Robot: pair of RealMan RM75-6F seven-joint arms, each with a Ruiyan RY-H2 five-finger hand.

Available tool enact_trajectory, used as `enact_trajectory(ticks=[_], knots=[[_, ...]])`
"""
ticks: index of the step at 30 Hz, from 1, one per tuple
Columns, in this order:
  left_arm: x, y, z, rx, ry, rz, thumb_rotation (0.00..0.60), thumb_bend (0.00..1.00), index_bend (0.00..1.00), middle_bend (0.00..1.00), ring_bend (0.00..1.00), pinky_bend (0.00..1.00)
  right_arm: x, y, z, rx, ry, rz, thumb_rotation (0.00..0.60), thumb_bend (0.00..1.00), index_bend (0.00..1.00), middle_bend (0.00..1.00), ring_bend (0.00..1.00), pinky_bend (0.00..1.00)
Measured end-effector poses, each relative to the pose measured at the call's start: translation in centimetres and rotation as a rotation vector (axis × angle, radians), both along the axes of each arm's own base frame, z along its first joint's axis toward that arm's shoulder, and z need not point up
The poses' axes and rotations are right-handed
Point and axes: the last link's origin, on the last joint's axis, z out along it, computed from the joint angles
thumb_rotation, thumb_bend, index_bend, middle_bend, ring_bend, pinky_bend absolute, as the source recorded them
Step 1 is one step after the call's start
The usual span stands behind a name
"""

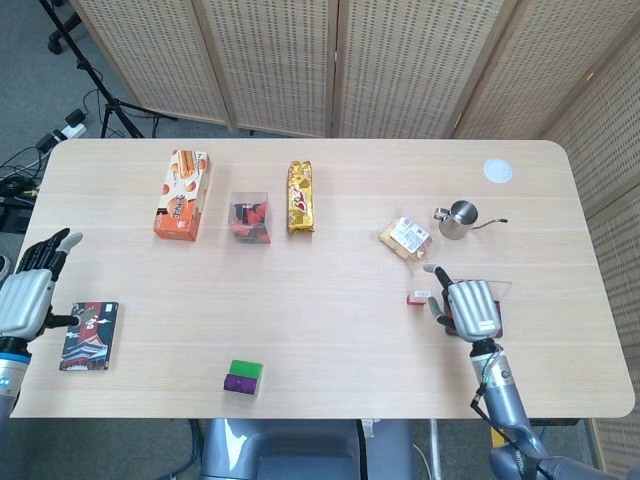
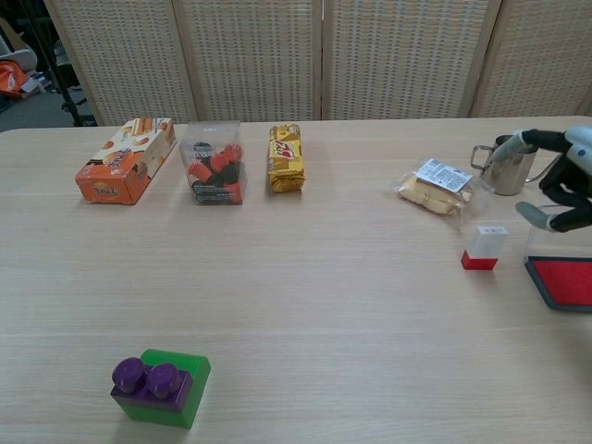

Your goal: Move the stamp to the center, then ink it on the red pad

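Note:
The stamp [image 2: 485, 248], a small white block with a red base, stands upright on the table, also visible in the head view [image 1: 417, 296]. Just right of it lies the red ink pad [image 2: 564, 282] in its dark tray. My right hand [image 2: 560, 176] hovers above and to the right of the stamp with its fingers apart, holding nothing. From the head camera this right hand [image 1: 470, 308] covers most of the pad. My left hand [image 1: 25, 295] is at the table's left edge, fingers spread and empty.
A steel pitcher [image 2: 507, 164] and a cracker packet [image 2: 435, 187] sit behind the stamp. Further left are a yellow snack pack [image 2: 286, 158], a clear box [image 2: 214, 173] and an orange carton [image 2: 126, 172]. A green-and-purple block [image 2: 160, 386] is near the front; a book [image 1: 90, 335] lies by my left hand.

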Motion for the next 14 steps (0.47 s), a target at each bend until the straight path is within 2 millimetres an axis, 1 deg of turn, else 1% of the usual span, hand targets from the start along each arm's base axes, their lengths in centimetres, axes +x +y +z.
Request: enact_trajectory(ticks=[1, 2, 3, 4, 5, 6, 8, 10, 12, 14], knots=[[-0.1, -0.1, 0.0, 0.002, 0.000, -0.001, 0.600, 0.08, 0.00, 0.00, 0.00, 0.00, 0.1, 0.2, 1.0, -0.012, -0.008, 0.009, 0.600, 0.12, 0.19, 0.57, 0.61, 0.85], [-0.2, -0.3, 0.1, 0.004, 0.000, -0.001, 0.600, 0.08, 0.00, 0.00, 0.00, 0.00, 0.1, 0.4, 1.8, -0.016, -0.010, 0.011, 0.600, 0.04, 0.14, 0.39, 0.38, 0.68], [-0.3, -0.6, 0.2, 0.007, 0.002, -0.002, 0.600, 0.08, 0.00, 0.00, 0.00, 0.00, 0.0, 0.7, 2.5, -0.018, -0.009, 0.009, 0.600, 0.00, 0.09, 0.21, 0.18, 0.48], [-0.4, -0.8, 0.2, 0.009, 0.003, -0.004, 0.600, 0.07, 0.00, 0.00, 0.00, 0.00, -0.1, 1.1, 3.5, -0.019, -0.005, 0.003, 0.600, 0.00, 0.07, 0.12, 0.09, 0.38], [-0.5, -0.9, 0.2, 0.009, 0.004, -0.006, 0.600, 0.05, 0.00, 0.00, 0.00, 0.00, -0.1, 1.4, 4.3, -0.022, 0.000, -0.002, 0.600, 0.00, 0.05, 0.04, 0.02, 0.26], [-0.7, -1.2, 0.3, 0.009, 0.006, -0.009, 0.600, 0.04, 0.00, 0.00, 0.00, 0.00, -0.2, 1.8, 5.2, -0.028, 0.007, -0.010, 0.600, 0.00, 0.04, 0.00, 0.00, 0.19], [-0.9, -1.4, 0.4, 0.014, 0.013, -0.017, 0.600, 0.02, 0.00, 0.00, 0.00, 0.00, -0.6, 2.8, 7.4, -0.059, 0.025, -0.037, 0.600, 0.00, 0.03, 0.00, 0.00, 0.13], [-1.3, -1.7, 0.6, 0.029, 0.026, -0.023, 0.600, 0.02, 0.00, 0.00, 0.00, 0.00, -1.6, 4.1, 9.4, -0.094, 0.039, -0.082, 0.600, 0.00, 0.01, 0.00, 0.00, 0.07], [-1.7, -1.9, 0.7, 0.047, 0.034, -0.035, 0.600, 0.02, 0.00, 0.00, 0.00, 0.00, -2.6, 5.0, 10.5, -0.104, 0.044, -0.128, 0.600, 0.00, 0.00, 0.00, 0.00, 0.02], [-2.0, -2.3, 0.8, 0.064, 0.036, -0.050, 0.600, 0.02, 0.00, 0.00, 0.00, 0.00, -3.7, 6.0, 11.0, -0.095, 0.045, -0.183, 0.600, 0.00, 0.00, 0.00, 0.00, 0.00]])
